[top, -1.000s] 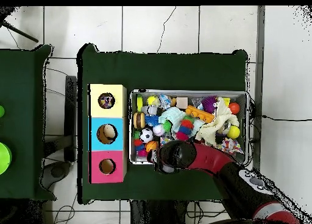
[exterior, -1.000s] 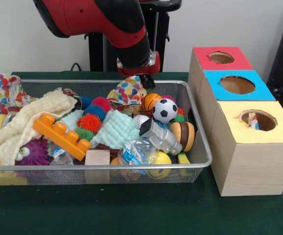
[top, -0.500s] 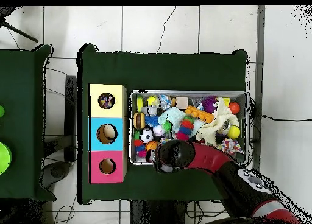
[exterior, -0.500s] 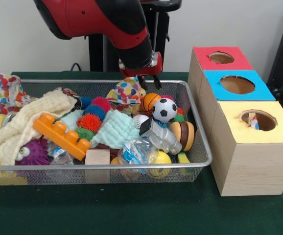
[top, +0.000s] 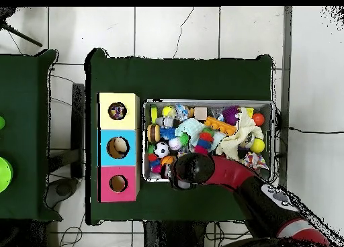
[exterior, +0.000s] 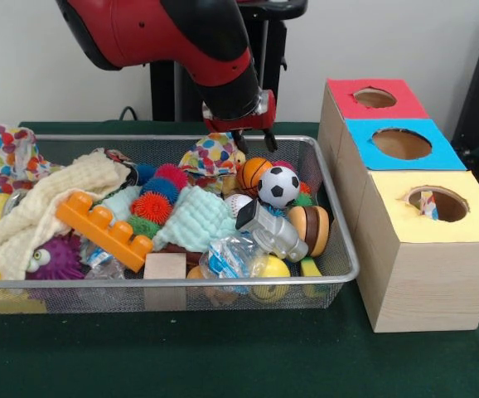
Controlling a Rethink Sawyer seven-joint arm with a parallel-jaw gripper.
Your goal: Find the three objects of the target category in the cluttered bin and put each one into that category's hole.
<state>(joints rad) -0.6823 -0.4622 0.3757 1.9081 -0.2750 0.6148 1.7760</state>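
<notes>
A wire mesh bin (exterior: 345, 264) holds a heap of toys and cloths. My gripper (exterior: 253, 142) hangs open over the bin's far rim with nothing between its fingers. Just below and left of it lies a cloth with coloured spots (exterior: 213, 154). A basketball (exterior: 254, 172) and a soccer ball (exterior: 279, 186) sit right under the gripper. To the right stand three boxes with holes: red (exterior: 375, 98), blue (exterior: 401, 143) and yellow (exterior: 437, 203); a scrap of patterned cloth shows in the yellow hole. In the overhead view the arm (top: 195, 170) covers the gripper.
Also in the bin are a cream cloth (exterior: 49, 203), a mint cloth (exterior: 194, 220), an orange brick (exterior: 103, 228), spiky balls (exterior: 152, 207), a wooden block (exterior: 165, 269), a burger toy (exterior: 310, 228) and another spotted cloth (exterior: 16, 153) on the left rim. Green table cover (top: 181, 76) surrounds the bin.
The gripper has shifted slightly right and opened above the spotted cloth, whose top has sagged. The other bin contents have not moved.
</notes>
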